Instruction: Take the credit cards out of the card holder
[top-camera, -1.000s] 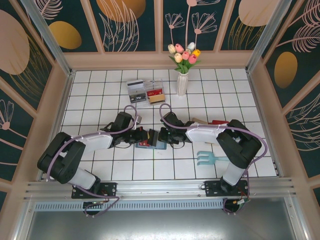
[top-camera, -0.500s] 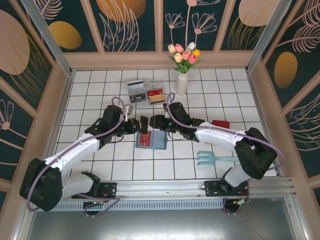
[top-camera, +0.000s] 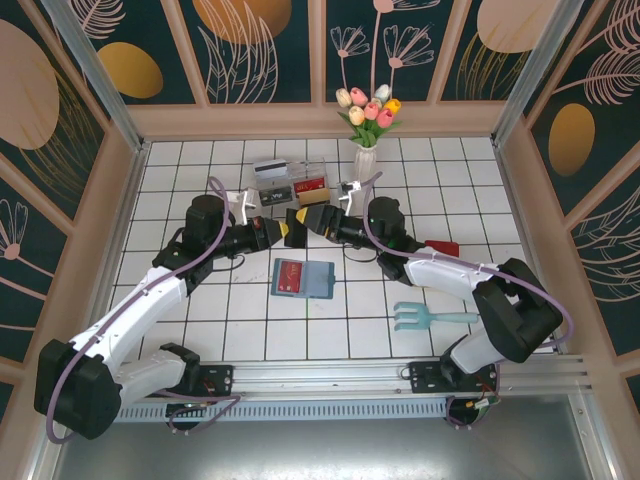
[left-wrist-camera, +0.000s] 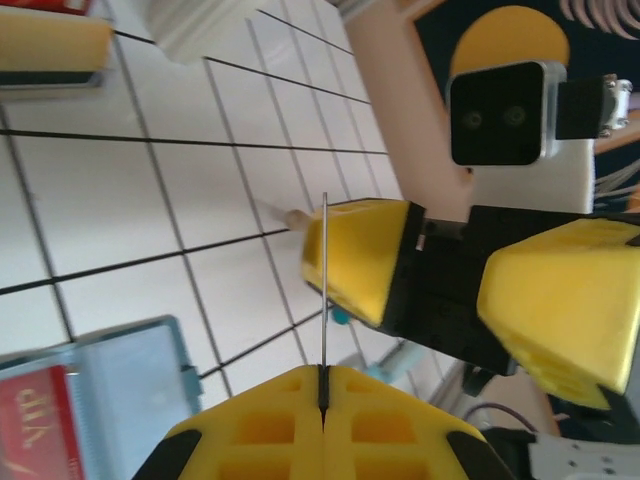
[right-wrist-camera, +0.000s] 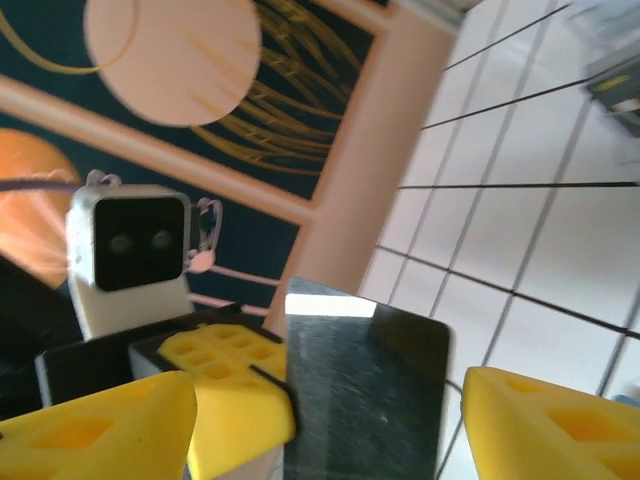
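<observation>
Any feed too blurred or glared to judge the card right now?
Top external: sharp, evenly lit, card holder clear. Left wrist: the dark card shows edge-on as a thin line; card holder soft at the corner. Right wrist: glare strip along the card's top edge; the right gripper blurred up close.

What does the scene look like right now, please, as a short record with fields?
left gripper: shut on a dark card, held off the table
right gripper: open, jaws either side of that card
wallet: lying open, a red card inside
clear tray: behind the wallet, left of the vase
</observation>
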